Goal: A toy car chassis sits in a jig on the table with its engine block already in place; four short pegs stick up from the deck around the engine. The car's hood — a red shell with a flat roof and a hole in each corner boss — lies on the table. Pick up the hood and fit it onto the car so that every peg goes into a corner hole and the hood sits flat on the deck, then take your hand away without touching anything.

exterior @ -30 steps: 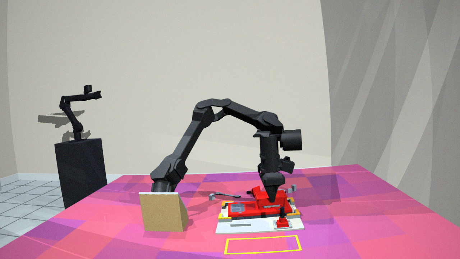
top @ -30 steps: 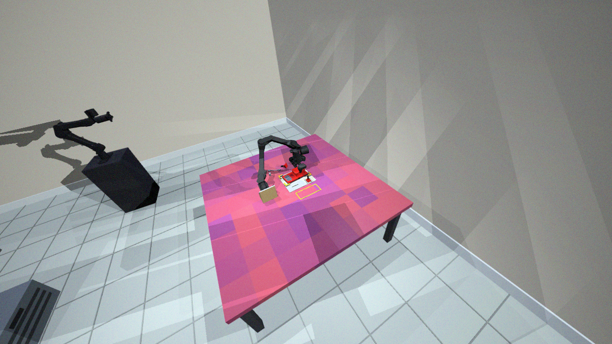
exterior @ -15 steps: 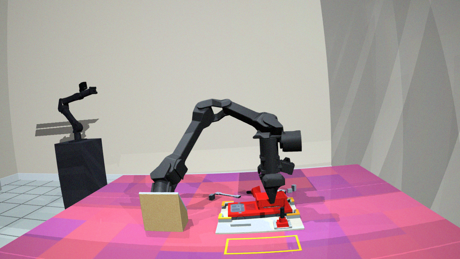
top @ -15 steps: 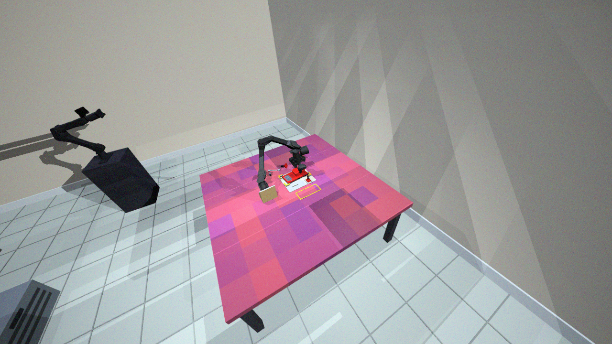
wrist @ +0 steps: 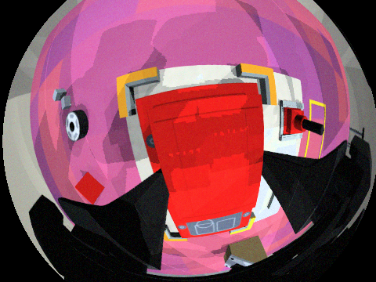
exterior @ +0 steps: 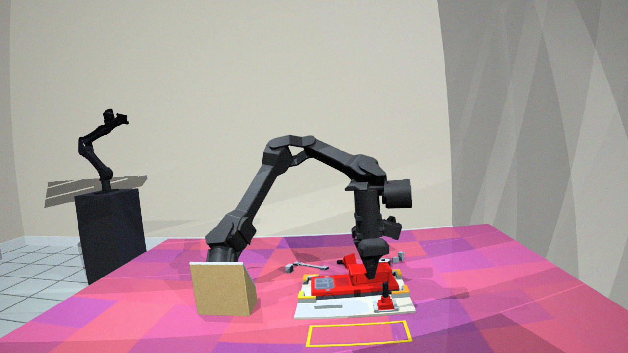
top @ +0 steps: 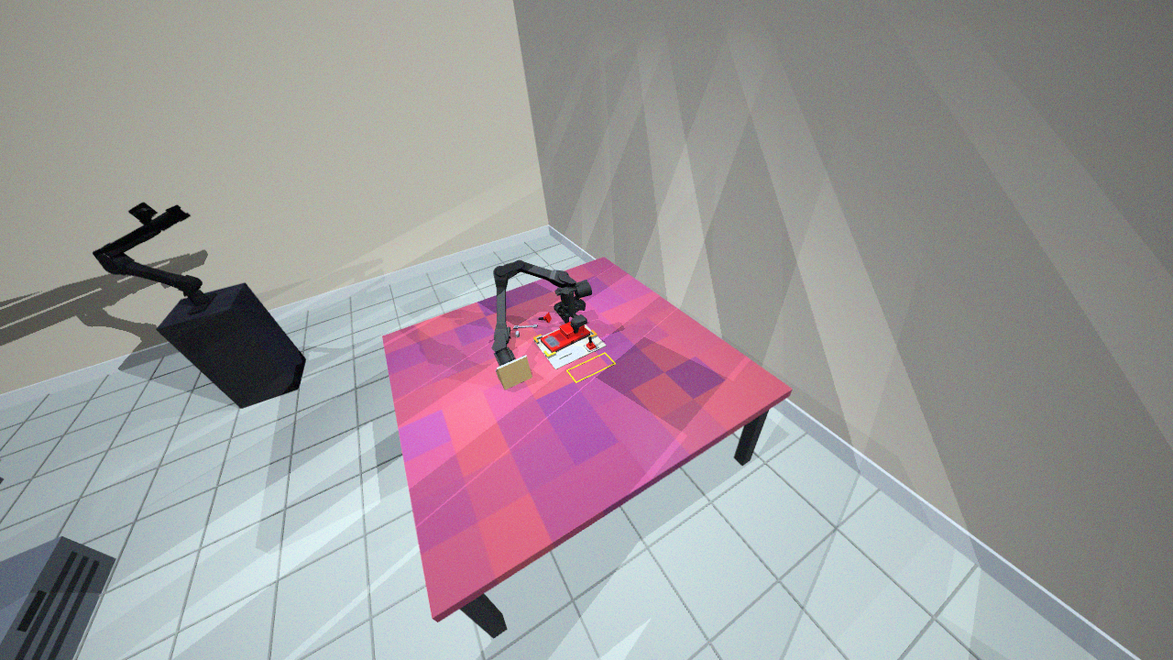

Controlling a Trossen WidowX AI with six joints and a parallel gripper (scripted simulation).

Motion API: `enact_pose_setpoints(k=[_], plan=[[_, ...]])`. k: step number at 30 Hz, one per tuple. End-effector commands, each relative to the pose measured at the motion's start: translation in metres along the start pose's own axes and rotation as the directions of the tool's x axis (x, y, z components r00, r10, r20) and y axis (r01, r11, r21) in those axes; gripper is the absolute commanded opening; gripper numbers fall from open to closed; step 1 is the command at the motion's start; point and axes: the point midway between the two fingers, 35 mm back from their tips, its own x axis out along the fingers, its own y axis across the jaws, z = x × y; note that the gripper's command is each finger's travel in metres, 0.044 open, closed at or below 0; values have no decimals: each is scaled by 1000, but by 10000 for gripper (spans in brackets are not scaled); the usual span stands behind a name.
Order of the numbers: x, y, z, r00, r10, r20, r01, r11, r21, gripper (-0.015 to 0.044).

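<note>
The red hood [top: 573,331] [exterior: 362,276] [wrist: 211,157] is upright over the rear part of the red chassis [exterior: 335,286] [wrist: 196,90]. No clear gap shows between its lower edge and the deck in the exterior view. My gripper [exterior: 372,276] [wrist: 215,184] is shut on the hood, with one black finger against each long side. The chassis sits in the white jig [exterior: 309,311] [wrist: 196,73] with orange and yellow corner brackets. The engine block and the pegs are hidden under the hood, so I cannot tell if every peg is in its hole.
A red part with a black post [exterior: 385,302] [wrist: 291,121] stands on the jig beside the chassis. A yellow outline [exterior: 358,343] lies in front. A tan block [exterior: 222,287] stands near the arm's base. A wheel [wrist: 74,125], grey blocks [wrist: 66,103] and a red piece [wrist: 89,187] lie behind.
</note>
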Motion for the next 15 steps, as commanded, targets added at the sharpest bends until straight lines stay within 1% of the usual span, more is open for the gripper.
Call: enact_pose_setpoints(k=[1,11,15], plan=[[1,0,0,1000,1,3,-1,1000,4,0],[1,0,0,1000,0,1,0,1000,0,0],[2,0,0,1000,0,2,0,1000,0,105]])
